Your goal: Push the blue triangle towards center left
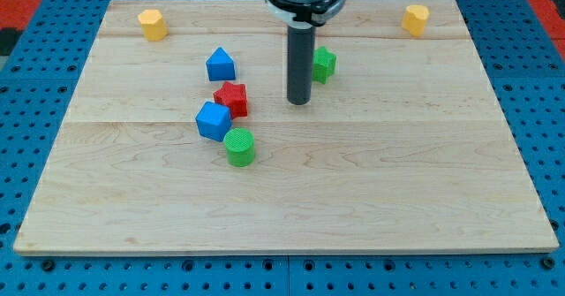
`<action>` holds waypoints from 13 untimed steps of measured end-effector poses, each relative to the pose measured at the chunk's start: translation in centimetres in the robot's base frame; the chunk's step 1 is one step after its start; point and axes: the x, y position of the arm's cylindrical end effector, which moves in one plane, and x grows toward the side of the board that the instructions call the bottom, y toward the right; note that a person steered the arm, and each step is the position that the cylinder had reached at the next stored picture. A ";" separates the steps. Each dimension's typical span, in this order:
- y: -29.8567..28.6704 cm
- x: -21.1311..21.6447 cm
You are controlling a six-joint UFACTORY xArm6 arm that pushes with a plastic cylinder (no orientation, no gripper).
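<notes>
The blue triangle (221, 65) sits on the wooden board (397, 181) in the upper left middle. My tip (299, 101) rests on the board to the right of it and a little lower, with a clear gap between them. The red star (232, 98) lies just below the blue triangle, between it and a blue cube (213, 121). The rod stands upright in the view's upper middle.
A green cylinder (239, 147) sits below the blue cube. A green block (323, 64) lies just right of the rod, partly behind it. Two yellow blocks sit at the top left (153, 24) and the top right (416, 18).
</notes>
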 end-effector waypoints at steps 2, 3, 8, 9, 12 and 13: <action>-5.6 -0.7; -5.9 -2.8; -13.7 -7.7; -14.2 -7.7; -14.5 -7.7; -14.7 -7.7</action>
